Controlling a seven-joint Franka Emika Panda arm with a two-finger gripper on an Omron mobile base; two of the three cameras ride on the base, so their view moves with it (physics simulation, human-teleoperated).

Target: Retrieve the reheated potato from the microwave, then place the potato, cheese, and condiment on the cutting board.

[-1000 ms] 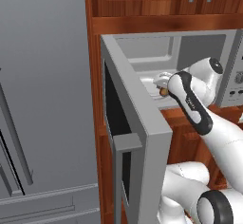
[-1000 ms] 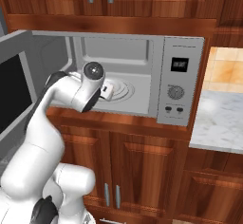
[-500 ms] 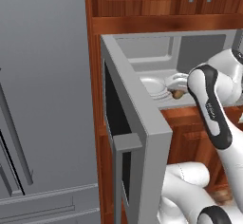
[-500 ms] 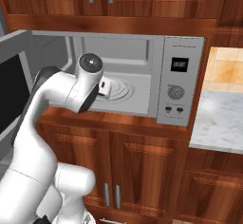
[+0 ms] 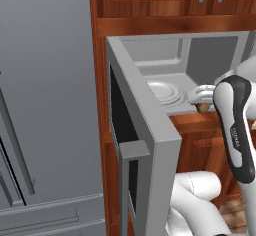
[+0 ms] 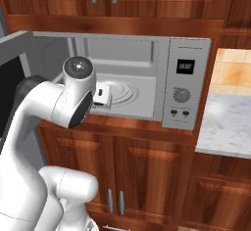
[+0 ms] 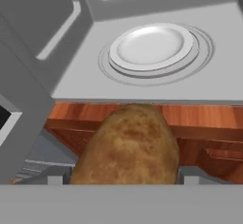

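Brown, one potato (image 7: 128, 144) clamped in claw (image 7: 124, 173), one open microwave (image 6: 188, 85), one white turntable (image 7: 152, 47)

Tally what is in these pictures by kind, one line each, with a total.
Potato, held in the pincer outside the oven cavity: 1
Microwave, door swung open: 1
White turntable plate, nothing on it: 1
Marble counter to the right: 1
Grey fridge to the left: 1
Total: 5

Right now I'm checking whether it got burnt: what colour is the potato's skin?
Mottled golden brown, no black patches, on the potato; the hand view shows it best.
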